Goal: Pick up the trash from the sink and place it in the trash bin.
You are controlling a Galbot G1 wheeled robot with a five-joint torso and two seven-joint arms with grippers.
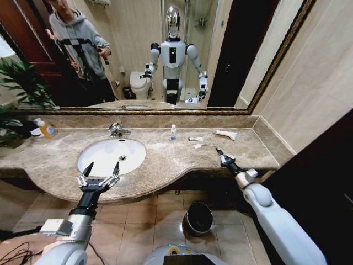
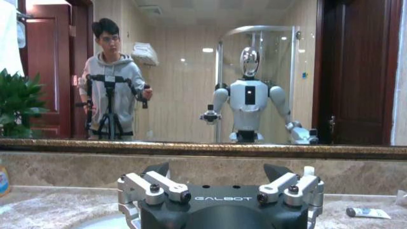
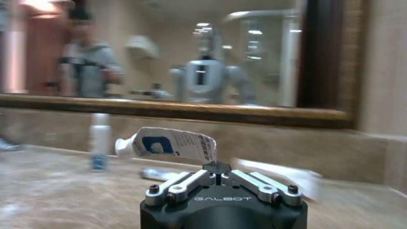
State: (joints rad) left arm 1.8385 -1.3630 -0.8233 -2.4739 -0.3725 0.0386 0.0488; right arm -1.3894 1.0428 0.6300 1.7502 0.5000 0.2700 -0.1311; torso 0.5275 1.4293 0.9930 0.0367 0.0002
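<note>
The right gripper (image 3: pixel 216 168) pinches a white tube (image 3: pixel 170 143), lifted above the marble counter (image 1: pixel 165 160) right of the sink (image 1: pixel 102 157). The left gripper (image 1: pixel 102 167) hovers spread wide at the sink's front rim. The trash bin (image 1: pixel 197 218) stands on the floor below.

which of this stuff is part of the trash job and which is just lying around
Job: white tube in the shut right gripper; white-capped bottle; short tube; sink; trash bin; open left gripper over the sink's front rim.
Just there: orange soap bottle; plant.
</note>
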